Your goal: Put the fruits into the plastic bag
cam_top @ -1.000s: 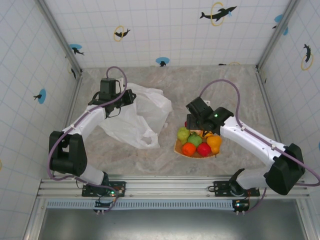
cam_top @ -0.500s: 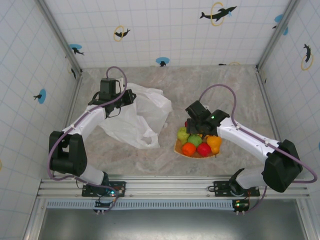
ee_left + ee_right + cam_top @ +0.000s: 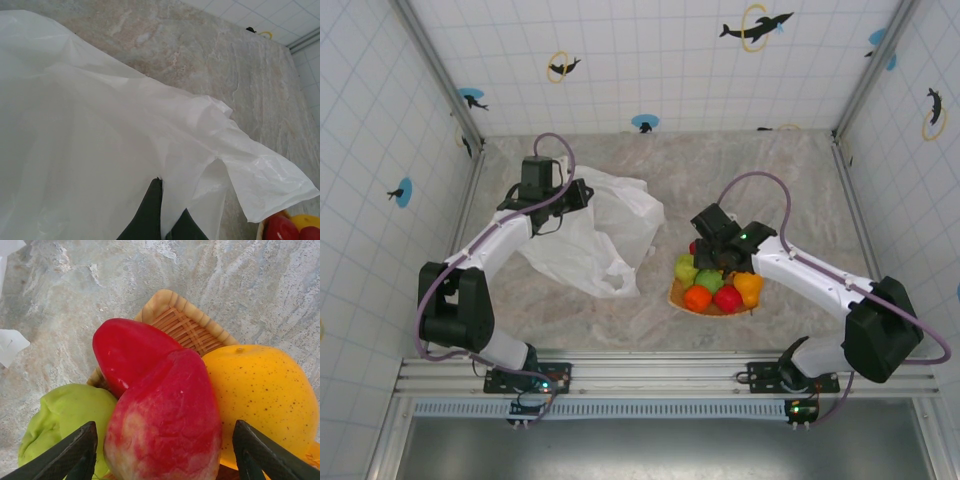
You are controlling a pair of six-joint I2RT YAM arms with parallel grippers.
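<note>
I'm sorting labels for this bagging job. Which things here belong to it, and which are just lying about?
Belong to the job:
- plastic bag
- fruits, piled on the tray

Just lying about:
- woven tray, which merely holds the fruits
- dolphin stickers

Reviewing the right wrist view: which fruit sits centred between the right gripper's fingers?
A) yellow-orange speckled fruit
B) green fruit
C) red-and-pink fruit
C: the red-and-pink fruit lies in the gap between the right gripper's spread fingers, with the green fruit to its left and the yellow-orange fruit to its right.
</note>
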